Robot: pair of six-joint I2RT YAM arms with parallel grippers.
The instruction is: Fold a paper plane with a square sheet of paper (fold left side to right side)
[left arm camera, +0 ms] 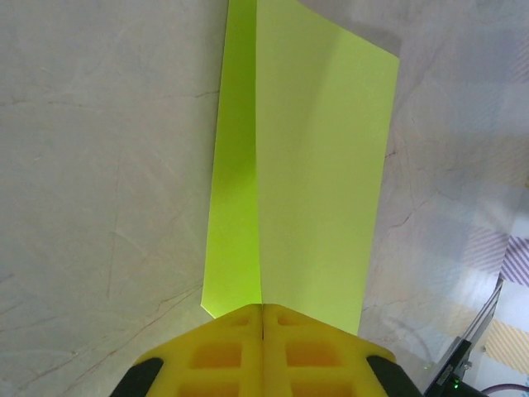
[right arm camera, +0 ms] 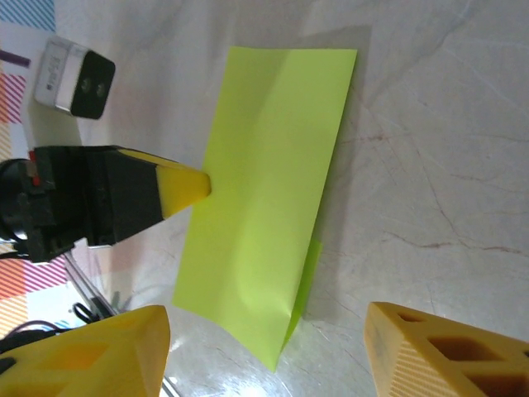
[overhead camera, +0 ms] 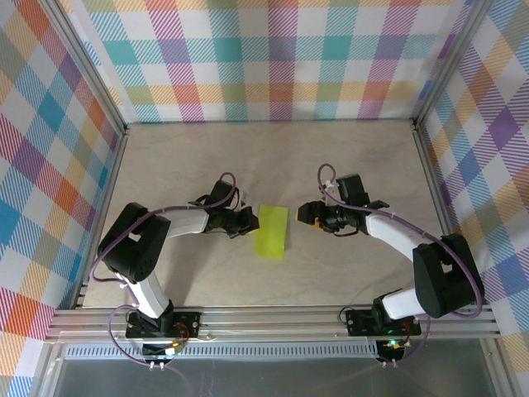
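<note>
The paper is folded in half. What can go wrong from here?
The left gripper is shut on only the edge of the square sheet of paper; pulling may tear it. The layers do not align, and the right gripper hangs open, apart, so the fold may open.

Robotics lab test cell. Indicators: an aluminium profile frame point(overhead camera: 273, 318) enclosing a marble-pattern worktop point(overhead camera: 273, 157), checked backdrop panels point(overhead camera: 273, 58) on three sides, and a cabled left arm point(overhead camera: 145, 248) and right arm point(overhead camera: 430, 265) bolted to the front rail.
</note>
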